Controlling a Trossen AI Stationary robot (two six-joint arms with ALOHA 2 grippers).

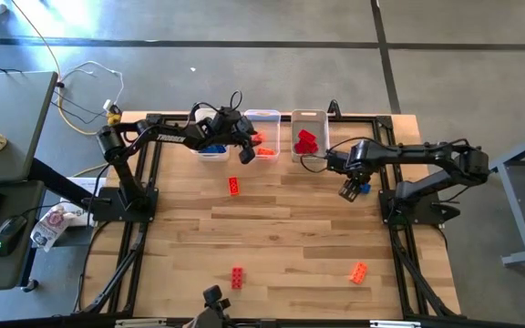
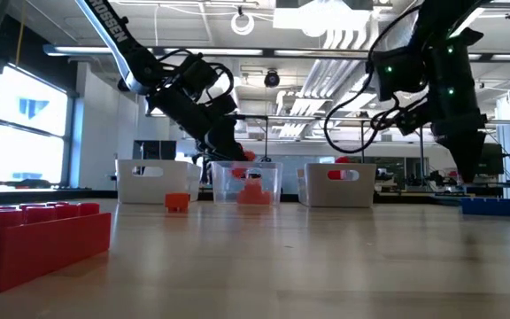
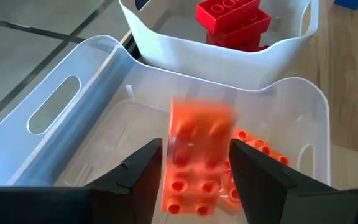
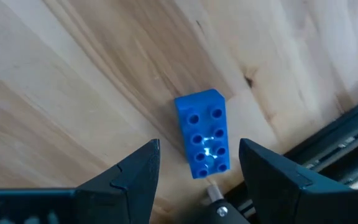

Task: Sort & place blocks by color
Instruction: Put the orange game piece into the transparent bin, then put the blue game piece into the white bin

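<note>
Red block (image 2: 34, 244) foreground | left hand (image 3: 194, 171) spread over orange bin (image 3: 61, 106) | right hand (image 4: 197, 168) spread above blue block (image 4: 205, 132)

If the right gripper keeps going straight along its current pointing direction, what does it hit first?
Most likely the blue block lying on the table. The right gripper hangs open above it, with the block lined up between its fingers. How much gap remains is unclear.

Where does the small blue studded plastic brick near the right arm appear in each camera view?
High view: the blue studded plastic brick lies on the wooden table under the right hand, right of centre.
Low view: at the far right, on the table.
Left wrist view: only a blue scrap shows at one corner, too little to tell.
Right wrist view: centre, ahead of the open fingers.
Shared landmark: the white plastic bin of red bricks.
</note>
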